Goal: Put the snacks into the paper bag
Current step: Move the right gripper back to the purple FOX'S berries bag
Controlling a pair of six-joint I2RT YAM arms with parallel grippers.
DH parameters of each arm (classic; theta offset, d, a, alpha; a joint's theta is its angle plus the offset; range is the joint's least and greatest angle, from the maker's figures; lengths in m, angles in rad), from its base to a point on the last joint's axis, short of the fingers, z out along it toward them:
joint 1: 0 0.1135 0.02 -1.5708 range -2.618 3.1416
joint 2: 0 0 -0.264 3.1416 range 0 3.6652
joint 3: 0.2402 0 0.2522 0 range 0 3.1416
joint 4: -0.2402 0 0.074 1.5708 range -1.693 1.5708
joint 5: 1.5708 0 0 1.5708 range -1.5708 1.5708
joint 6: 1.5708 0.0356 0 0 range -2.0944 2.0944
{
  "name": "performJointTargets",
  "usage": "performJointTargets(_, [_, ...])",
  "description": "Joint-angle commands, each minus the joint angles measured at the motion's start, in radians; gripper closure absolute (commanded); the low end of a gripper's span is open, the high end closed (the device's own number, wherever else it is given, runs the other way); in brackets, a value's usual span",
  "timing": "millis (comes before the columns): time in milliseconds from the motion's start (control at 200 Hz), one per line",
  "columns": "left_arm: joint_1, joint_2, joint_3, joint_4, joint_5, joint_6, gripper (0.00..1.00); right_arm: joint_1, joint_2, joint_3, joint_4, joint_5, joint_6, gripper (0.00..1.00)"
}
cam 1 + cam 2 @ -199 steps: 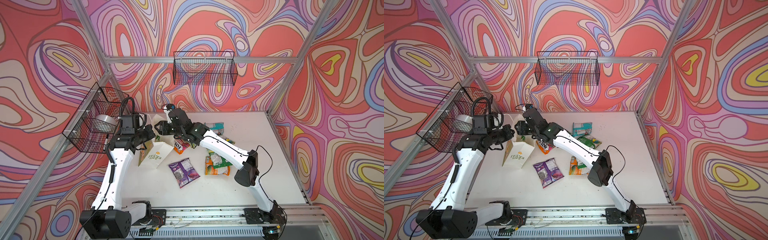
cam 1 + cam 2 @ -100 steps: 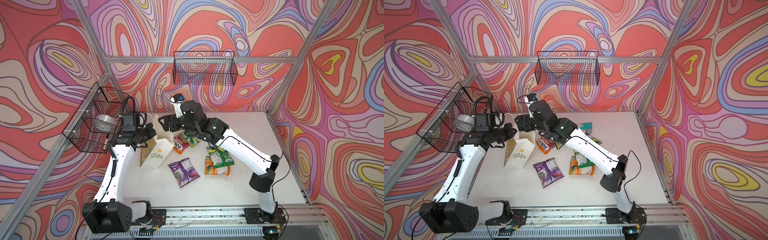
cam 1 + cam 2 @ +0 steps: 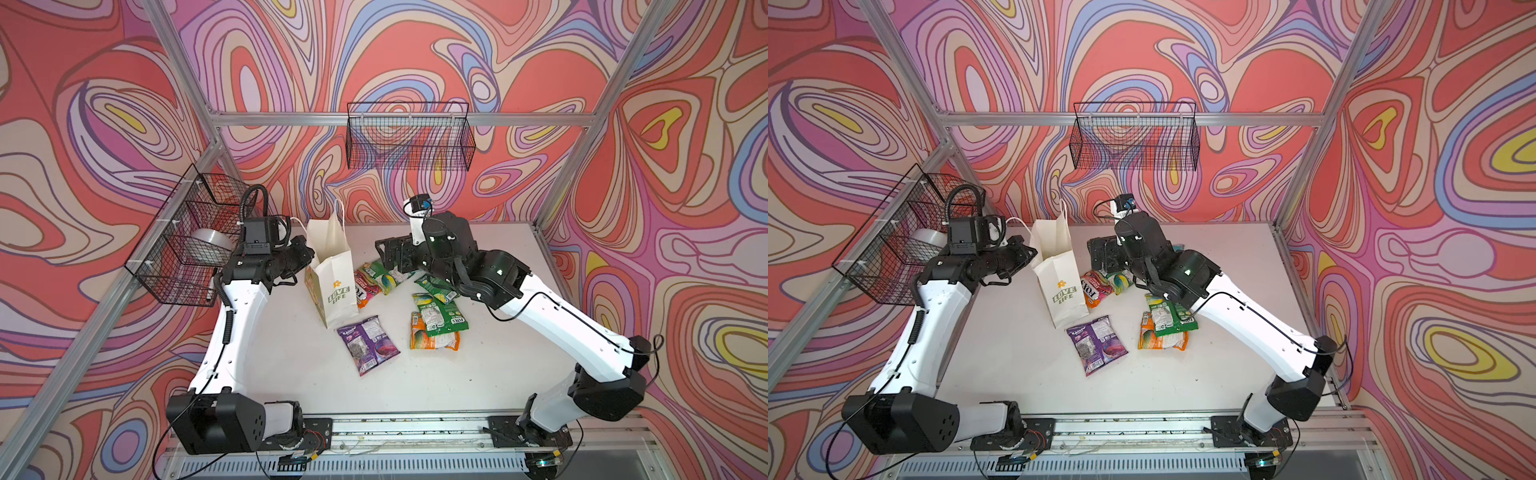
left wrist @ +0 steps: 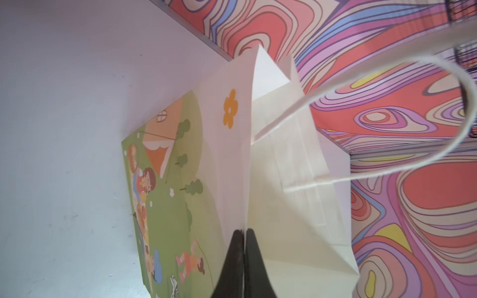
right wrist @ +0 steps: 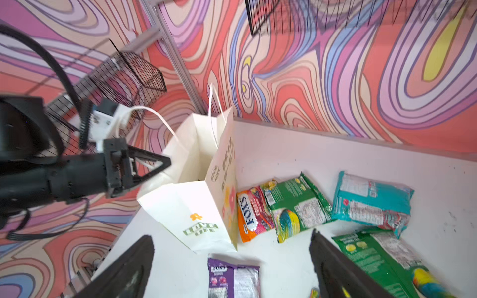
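The left claw (image 4: 244, 232) is closed on the rim of the paper bag (image 3: 334, 282), which stands open on the worktop (image 3: 490, 374). The right claw (image 5: 230, 238) is wide and empty, over the snacks (image 3: 439, 316) lying just beside it.

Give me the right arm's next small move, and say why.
Probably lower the right gripper onto the purple packet in front of the paper bag and close: its fingers stand open and empty, and the left gripper pinches the bag's rim open.
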Motion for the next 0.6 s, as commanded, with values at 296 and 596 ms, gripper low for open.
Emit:
performJointTargets(296, [0.005,-0.156,-0.174,-0.046,-0.212,0.136,1.00,0.000,0.162,-0.326,0.075,-0.332,0.110,0.02])
performJointTargets(596, [0.004,-0.199,-0.197,-0.020,-0.182,0.136,1.00,0.015,0.276,-0.437,0.136,-0.470,0.174,0.02])
